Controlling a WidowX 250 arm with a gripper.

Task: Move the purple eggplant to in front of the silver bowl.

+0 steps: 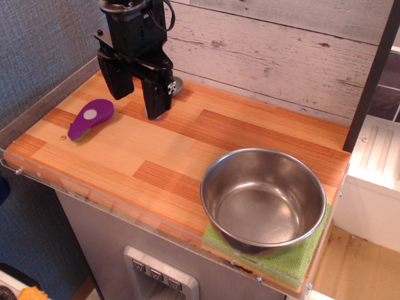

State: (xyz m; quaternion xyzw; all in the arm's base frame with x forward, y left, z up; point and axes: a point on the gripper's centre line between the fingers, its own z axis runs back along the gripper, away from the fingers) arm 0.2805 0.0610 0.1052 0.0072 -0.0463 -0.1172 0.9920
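Note:
The purple eggplant (91, 118) lies flat on the wooden tabletop at the left, with a white round spot on top and its green tip pointing to the front left. The silver bowl (263, 199) stands at the front right on a green cloth. My black gripper (137, 94) hangs open and empty over the back left of the table, just right of and behind the eggplant, its fingers close above the wood. It is far from the bowl.
A green cloth (294, 262) lies under the bowl at the table's front right corner. A small grey round object (177, 84) sits behind the gripper near the plank wall. A clear plastic lip (94, 199) runs along the table's front edge.

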